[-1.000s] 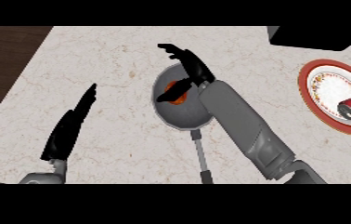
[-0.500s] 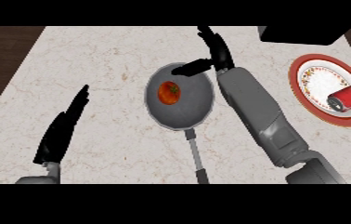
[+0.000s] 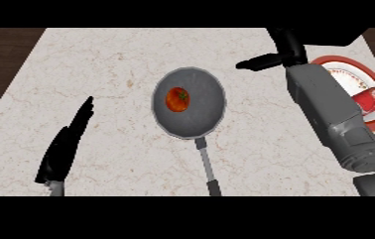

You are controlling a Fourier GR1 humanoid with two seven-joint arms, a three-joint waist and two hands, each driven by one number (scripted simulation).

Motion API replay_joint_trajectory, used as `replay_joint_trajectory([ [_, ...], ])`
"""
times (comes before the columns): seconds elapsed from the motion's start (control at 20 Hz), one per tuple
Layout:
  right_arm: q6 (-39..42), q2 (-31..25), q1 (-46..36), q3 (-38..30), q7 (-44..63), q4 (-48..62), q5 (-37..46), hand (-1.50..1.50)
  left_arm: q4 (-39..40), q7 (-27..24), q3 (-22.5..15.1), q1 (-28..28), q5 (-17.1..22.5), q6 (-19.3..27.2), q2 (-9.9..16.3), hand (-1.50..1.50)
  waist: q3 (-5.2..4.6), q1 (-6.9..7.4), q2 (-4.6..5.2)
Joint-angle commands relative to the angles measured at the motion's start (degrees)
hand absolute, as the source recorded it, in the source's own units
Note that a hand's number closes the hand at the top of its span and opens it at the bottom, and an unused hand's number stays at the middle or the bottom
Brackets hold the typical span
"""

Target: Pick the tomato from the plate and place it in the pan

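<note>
Tomato (image 3: pixel 178 99): one, lying inside the pan (image 3: pixel 209 115).
Plate (image 3: pixel 350 70): one (partly hidden by forearm).
Right hand (image 3: pixel 288 53): fingers spread, empty, beside plate.
Left hand (image 3: pixel 67 144): straight-fingered, over bench (image 3: pixel 110 59).

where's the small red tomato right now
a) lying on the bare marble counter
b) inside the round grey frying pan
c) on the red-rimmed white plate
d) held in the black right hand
b: the small red tomato sits inside the round grey frying pan, toward its left side, while the black right hand is off to the pan's upper right, holding nothing, to the left of the red-rimmed white plate.
</note>
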Motion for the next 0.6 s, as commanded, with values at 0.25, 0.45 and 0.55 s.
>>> replay_joint_trajectory([
  [0.25, 12.0, -12.4, 0.6, -1.7, -6.6, 5.8, 1.1, -1.5, -1.3, -0.1, 1.1, -0.6, 0.2, -1.0, 1.0, 0.0, 0.08, 0.69, 0.39],
  [0.45, 14.0, -13.3, 1.8, -1.4, -9.1, 7.5, 2.2, -1.5, -2.6, 2.8, 0.0, -1.4, 0.0, -0.9, -0.2, 0.0, 0.16, 1.14, 0.49],
  [0.55, 18.3, -15.7, 3.9, -1.5, -11.5, 7.7, 2.3, -1.5, -2.4, 1.1, -0.2, 0.1, -0.6, -0.8, -0.1, 0.0, 0.15, 0.72, 0.37],
])
